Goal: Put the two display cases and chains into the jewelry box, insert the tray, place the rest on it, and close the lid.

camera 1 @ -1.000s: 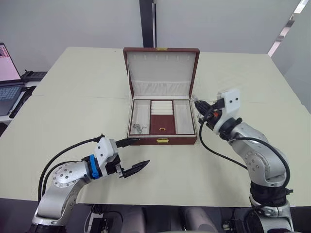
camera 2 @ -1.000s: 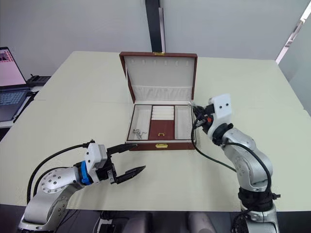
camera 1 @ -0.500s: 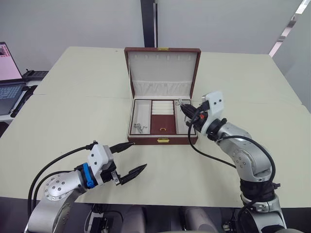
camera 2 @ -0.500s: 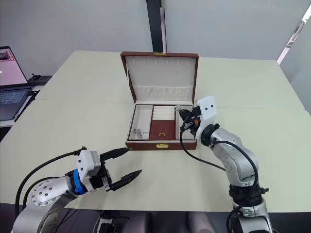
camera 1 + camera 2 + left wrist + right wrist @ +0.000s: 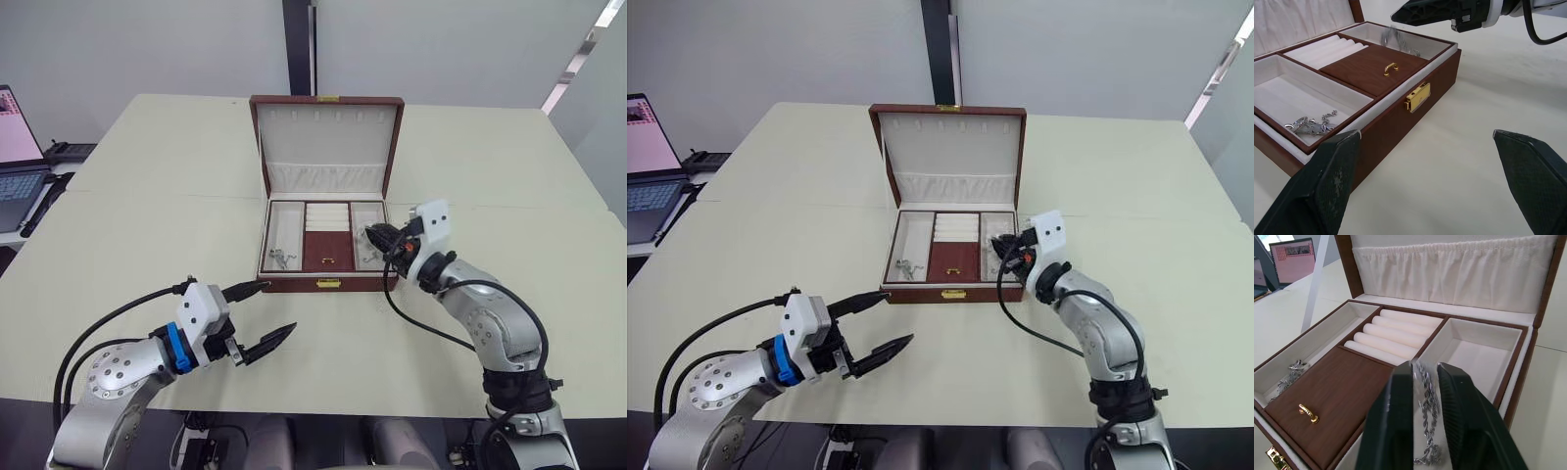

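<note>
The brown jewelry box stands in the middle of the table with its lid upright. The tray sits inside it, with cream compartments, ring rolls and a wooden centre panel. A silver chain lies in the tray's left compartment. My right gripper hovers over the right compartment, shut on a second silver chain that hangs between its fingers into that compartment. My left gripper is open and holds nothing, low over the table in front of the box's left corner. The display cases are out of view.
A laptop sits on a side desk at the far left. A dark post rises behind the table. The cream table stretches wide on both sides of the box, with its near edge under my arms.
My right gripper has carried the chain left from beside the box's right wall to over the right compartment and lowered it. The left arm has only shifted slightly.
</note>
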